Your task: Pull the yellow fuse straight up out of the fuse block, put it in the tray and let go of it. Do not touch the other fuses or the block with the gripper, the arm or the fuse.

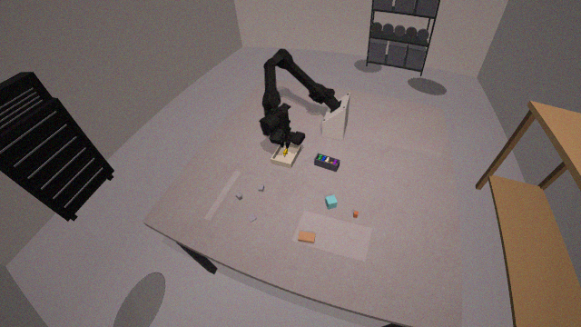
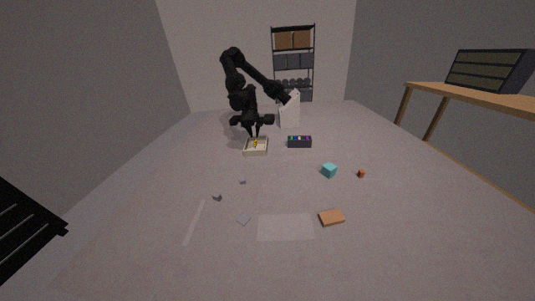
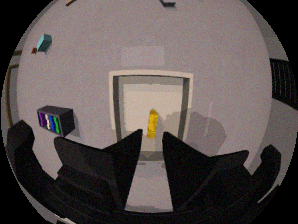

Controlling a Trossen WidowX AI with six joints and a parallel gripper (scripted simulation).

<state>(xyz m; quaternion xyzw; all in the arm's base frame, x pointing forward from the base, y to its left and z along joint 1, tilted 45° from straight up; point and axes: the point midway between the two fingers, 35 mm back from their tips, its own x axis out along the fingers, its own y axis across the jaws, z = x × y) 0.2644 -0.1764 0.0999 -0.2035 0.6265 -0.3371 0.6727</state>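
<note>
You have the gripper (image 1: 286,146) (image 2: 254,136) (image 3: 152,135) partly open, its two black fingers standing apart and pointing down over the tray. Nothing is clamped between them; the wrist view shows a visible gap from tip to tip.

The small yellow fuse (image 1: 285,153) (image 2: 255,143) (image 3: 152,124) is free of the fingers and lies within the walls of the shallow, cream-coloured rectangular tray (image 1: 281,164) (image 2: 255,154) (image 3: 150,73), just beyond the fingertips in your wrist view. Whether it rests fully on the tray floor, you cannot tell from these views.

The dark, oblong fuse block (image 1: 326,165) (image 2: 299,144) (image 3: 68,120) sits upright beside the tray, apart from it. You can make out green, blue, white and purple fuses in its row. Gripper and arm are clear of the block and of those fuses.

The black jointed arm (image 1: 270,82) (image 2: 255,75) is raised and bent, with its gripper end reaching down to the tray. Elsewhere on the work surface, note a teal cube (image 1: 331,202) (image 2: 329,170) (image 3: 44,43), a smaller orange-red cube (image 1: 356,213) (image 2: 361,173) (image 3: 34,50) near it, and a flat orange rectangular block (image 1: 306,237) (image 2: 332,217), all well apart from the tray.
</note>
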